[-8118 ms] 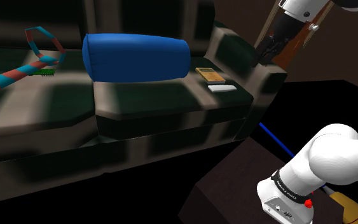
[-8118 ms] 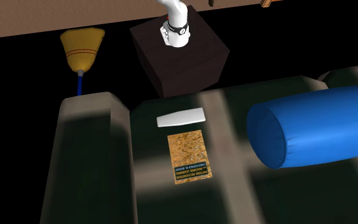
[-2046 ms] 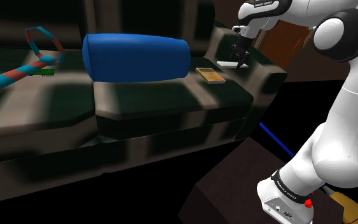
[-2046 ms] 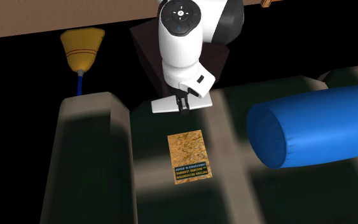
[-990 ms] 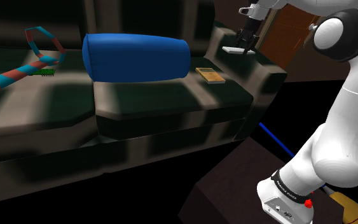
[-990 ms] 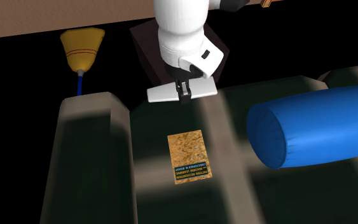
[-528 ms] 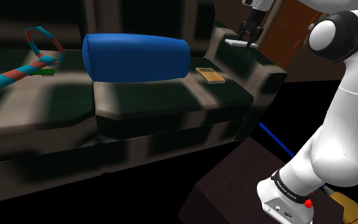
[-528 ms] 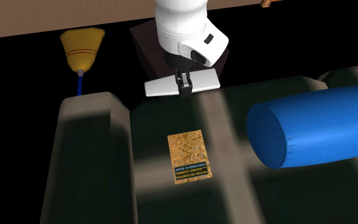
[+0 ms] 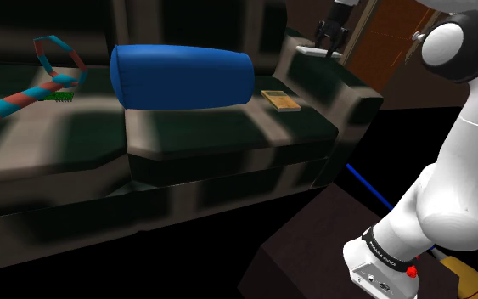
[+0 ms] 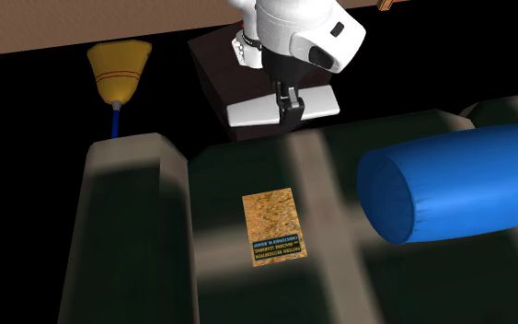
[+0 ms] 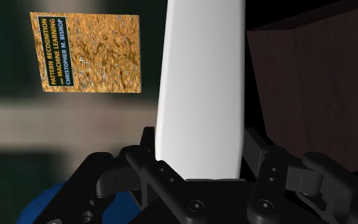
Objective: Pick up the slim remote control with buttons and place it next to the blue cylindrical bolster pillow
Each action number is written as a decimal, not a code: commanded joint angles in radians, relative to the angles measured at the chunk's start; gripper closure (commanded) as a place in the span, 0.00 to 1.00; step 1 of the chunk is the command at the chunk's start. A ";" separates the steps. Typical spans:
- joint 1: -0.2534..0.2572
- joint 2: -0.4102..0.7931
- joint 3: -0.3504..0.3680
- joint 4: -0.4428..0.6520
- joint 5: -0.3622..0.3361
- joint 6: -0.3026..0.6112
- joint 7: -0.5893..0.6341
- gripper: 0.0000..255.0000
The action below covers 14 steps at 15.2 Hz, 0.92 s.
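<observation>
Squeezing the flat white remote [image 10: 247, 112] at its middle, the black gripper [image 10: 289, 110] holds it level in the air, higher than the orange book [image 10: 273, 227] and near one end of it. The white arm [image 9: 475, 127] bends over, hand pointing down.

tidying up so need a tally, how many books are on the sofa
1. The orange book lies flat on the sofa seat, between the blue bolster pillow and the armrest; others may be hidden behind the pillow.
</observation>
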 commanded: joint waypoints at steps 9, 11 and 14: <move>0.211 -0.132 0.082 -0.133 -0.099 0.042 0.269 1.00; 0.243 -0.143 0.102 -0.142 -0.108 0.045 0.320 1.00; 0.286 -0.148 0.131 -0.145 -0.114 0.047 0.392 1.00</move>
